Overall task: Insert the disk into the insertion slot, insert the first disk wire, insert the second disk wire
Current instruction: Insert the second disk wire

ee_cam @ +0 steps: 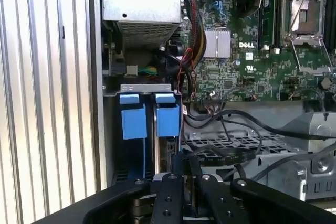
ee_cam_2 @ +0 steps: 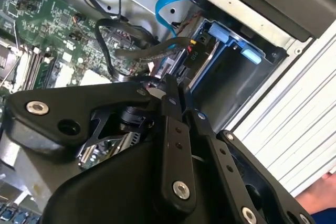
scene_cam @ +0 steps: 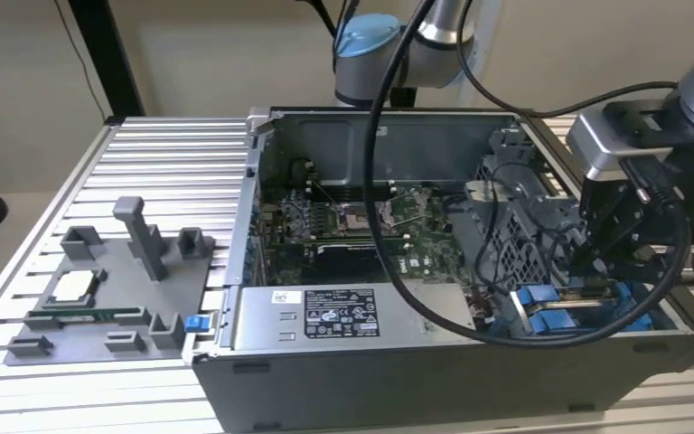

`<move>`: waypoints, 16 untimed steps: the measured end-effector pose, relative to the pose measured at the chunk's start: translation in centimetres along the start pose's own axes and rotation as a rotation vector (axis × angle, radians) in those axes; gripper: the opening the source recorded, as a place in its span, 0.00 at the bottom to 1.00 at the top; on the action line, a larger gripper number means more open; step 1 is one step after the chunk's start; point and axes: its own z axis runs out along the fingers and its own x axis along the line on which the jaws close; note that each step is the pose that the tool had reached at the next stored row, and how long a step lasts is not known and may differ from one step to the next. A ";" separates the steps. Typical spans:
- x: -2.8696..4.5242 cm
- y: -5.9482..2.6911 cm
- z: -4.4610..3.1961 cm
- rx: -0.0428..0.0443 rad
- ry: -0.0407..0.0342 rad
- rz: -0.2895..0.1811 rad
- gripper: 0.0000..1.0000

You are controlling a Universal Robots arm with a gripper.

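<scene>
Table: we see a ribbed metal table [scene_cam: 154, 154] carrying the open computer case [scene_cam: 444, 362] and, toward the exterior view's left, a grey fixture tray [scene_cam: 106, 298].
Case: we see the green motherboard [scene_cam: 360, 235] and the long silver box [scene_cam: 311, 316] along the near wall.
Insertion slot: we find the insertion slot [ee_cam: 149, 111] in the case corner toward the exterior view's right, with bright blue tabs.
Disk: we see the disk [ee_cam: 164, 150] standing on edge inside that slot, beside a blue rail.
Gripper: we see the gripper [ee_cam: 184, 182] just above the slot, its black fingers [ee_cam: 168, 198] drawn close together.
Wire: we cannot tell whether the dark connector [ee_cam_2: 195, 55] beyond the fingertips is pinched.
</scene>
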 end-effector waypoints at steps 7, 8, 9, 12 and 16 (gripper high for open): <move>0.36 -0.24 0.64 0.0007 0.0002 -0.023 0.00; 0.40 -0.31 0.70 0.0014 0.0006 -0.025 0.00; 0.43 -0.38 0.77 0.0020 0.0007 -0.027 0.00; 0.47 -0.58 0.98 0.0038 0.0029 -0.031 0.00; 0.49 -0.68 1.04 0.0039 0.0045 -0.032 0.00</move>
